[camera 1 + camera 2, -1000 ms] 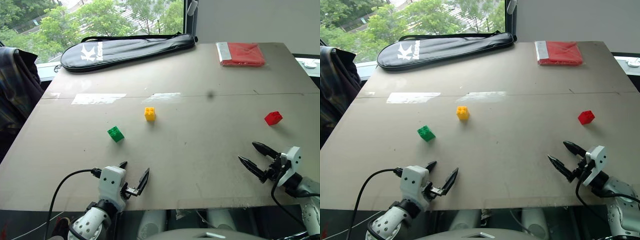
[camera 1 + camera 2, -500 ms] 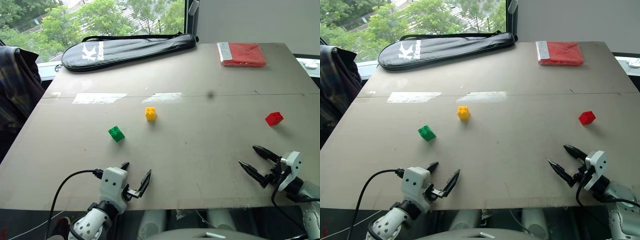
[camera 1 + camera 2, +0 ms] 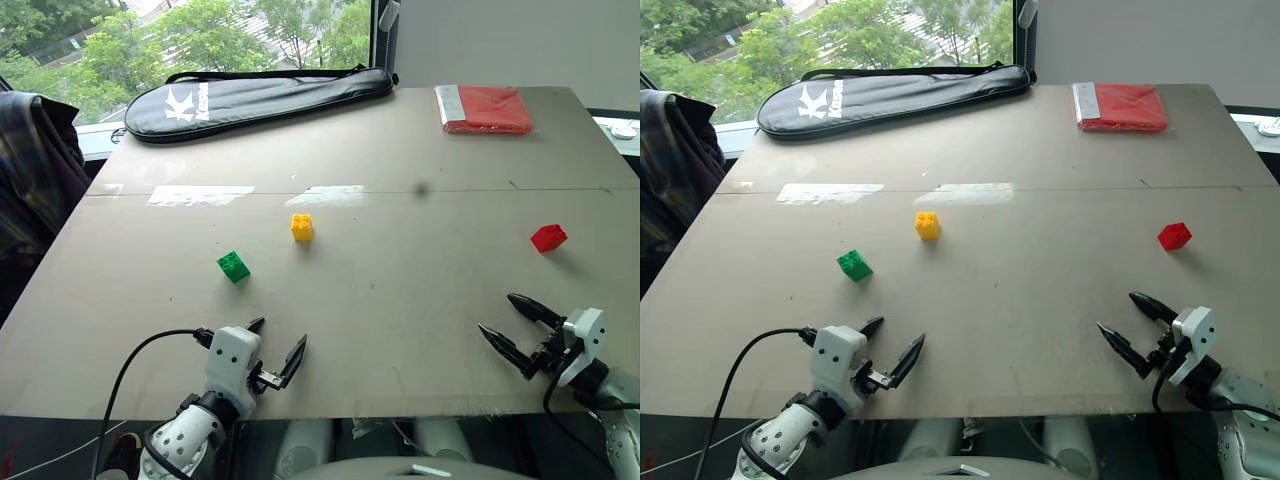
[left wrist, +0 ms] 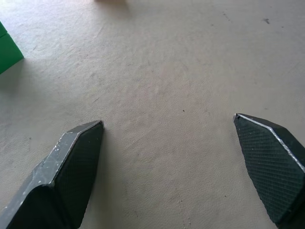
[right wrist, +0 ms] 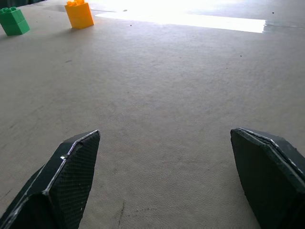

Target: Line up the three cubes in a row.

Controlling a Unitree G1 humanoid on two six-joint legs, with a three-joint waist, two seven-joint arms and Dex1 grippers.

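Three small studded cubes lie apart on the grey table (image 3: 400, 280): a green cube (image 3: 233, 266) left of centre, a yellow cube (image 3: 301, 227) a little farther back, and a red cube (image 3: 547, 237) at the right. My left gripper (image 3: 276, 346) is open near the front edge, short of the green cube (image 4: 7, 50). At the front right my right gripper (image 3: 510, 326) is open too, nearer than the red cube. In the right wrist view the green cube (image 5: 14, 21) and yellow cube (image 5: 79, 14) sit far off. Nothing lies between either pair of fingers.
A long black racket bag (image 3: 255, 97) lies along the table's far left edge. A flat red folded packet (image 3: 483, 108) sits at the far right corner. A dark plaid garment (image 3: 30, 170) hangs beside the table's left side.
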